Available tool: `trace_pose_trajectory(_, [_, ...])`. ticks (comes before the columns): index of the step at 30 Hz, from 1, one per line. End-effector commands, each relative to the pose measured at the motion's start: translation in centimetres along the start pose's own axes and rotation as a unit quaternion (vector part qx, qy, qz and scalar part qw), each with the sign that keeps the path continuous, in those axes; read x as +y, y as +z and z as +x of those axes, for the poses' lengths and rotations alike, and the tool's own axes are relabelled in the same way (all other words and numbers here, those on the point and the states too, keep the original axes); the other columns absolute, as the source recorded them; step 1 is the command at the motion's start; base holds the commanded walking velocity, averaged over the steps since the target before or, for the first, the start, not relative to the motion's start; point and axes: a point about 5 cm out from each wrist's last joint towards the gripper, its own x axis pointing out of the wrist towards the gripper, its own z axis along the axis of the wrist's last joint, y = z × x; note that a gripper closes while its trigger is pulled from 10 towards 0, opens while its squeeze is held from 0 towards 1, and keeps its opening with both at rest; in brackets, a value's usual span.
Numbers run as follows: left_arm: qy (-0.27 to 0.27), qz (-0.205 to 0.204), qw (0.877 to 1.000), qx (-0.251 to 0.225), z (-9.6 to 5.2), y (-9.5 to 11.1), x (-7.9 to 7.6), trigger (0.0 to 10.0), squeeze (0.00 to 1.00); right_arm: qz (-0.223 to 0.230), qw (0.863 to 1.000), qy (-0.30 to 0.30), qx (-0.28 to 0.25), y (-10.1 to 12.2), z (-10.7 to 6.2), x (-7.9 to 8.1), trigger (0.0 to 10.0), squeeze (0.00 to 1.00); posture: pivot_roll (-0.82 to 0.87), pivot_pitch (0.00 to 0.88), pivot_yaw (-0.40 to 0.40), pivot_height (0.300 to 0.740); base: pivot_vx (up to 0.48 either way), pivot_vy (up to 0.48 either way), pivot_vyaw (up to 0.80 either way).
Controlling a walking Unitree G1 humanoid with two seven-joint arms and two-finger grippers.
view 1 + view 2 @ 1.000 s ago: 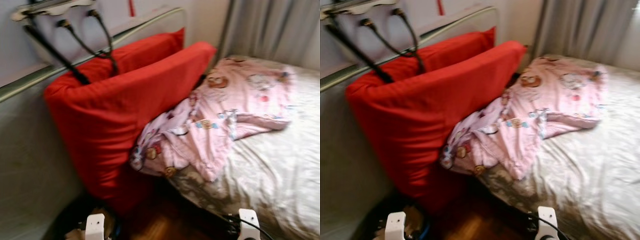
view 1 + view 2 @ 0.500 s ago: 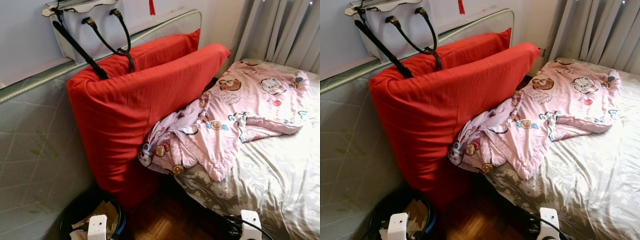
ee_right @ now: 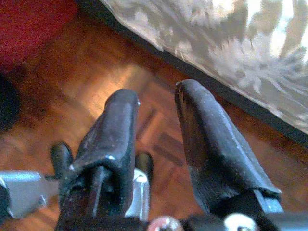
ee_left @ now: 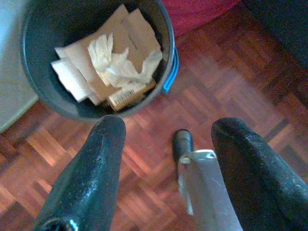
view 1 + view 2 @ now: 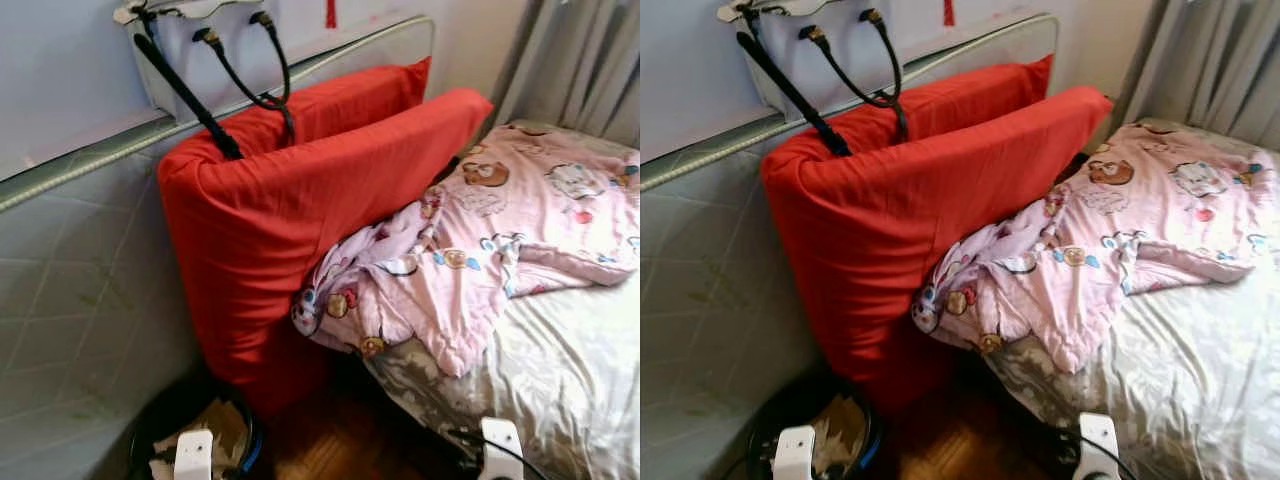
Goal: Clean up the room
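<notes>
A crumpled pink cartoon-print blanket (image 5: 480,265) lies on the bed (image 5: 570,370), one corner hanging over the edge against one big folded red cushion (image 5: 300,220). The cushion leans upright against the padded headboard (image 5: 70,300). A white handbag with black straps (image 5: 215,60) sits on top of the headboard. On the floor below stands a dark waste bin (image 4: 43,91) holding paper and cardboard scraps (image 4: 115,62). My left gripper (image 4: 168,127) hangs open just beside the bin, over the parquet. My right gripper (image 3: 156,94) hangs open over the floor by the bed's edge, holding nothing.
Grey curtains (image 5: 590,60) hang behind the bed at the far right. A narrow strip of parquet floor (image 5: 340,440) runs between the cushion and the bed. My foot (image 4: 183,142) rests on the floor near the bin.
The camera has swung a little left and the blur has cleared, so the whole scene sits further right in the picture. Both arms still hang low and nothing was picked up.
</notes>
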Motion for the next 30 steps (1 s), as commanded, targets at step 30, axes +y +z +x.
trace_pose_trajectory(30, [-0.008, -0.001, 1.000, -0.003, 0.11, 0.31, -0.54, 10.0, 0.00, 0.004, 1.000, -0.018, 0.000, -0.41, -0.24, -0.91, 10.0, 0.00, -0.09, 0.000, 0.023, 0.740, 0.275, 0.000, 0.00])
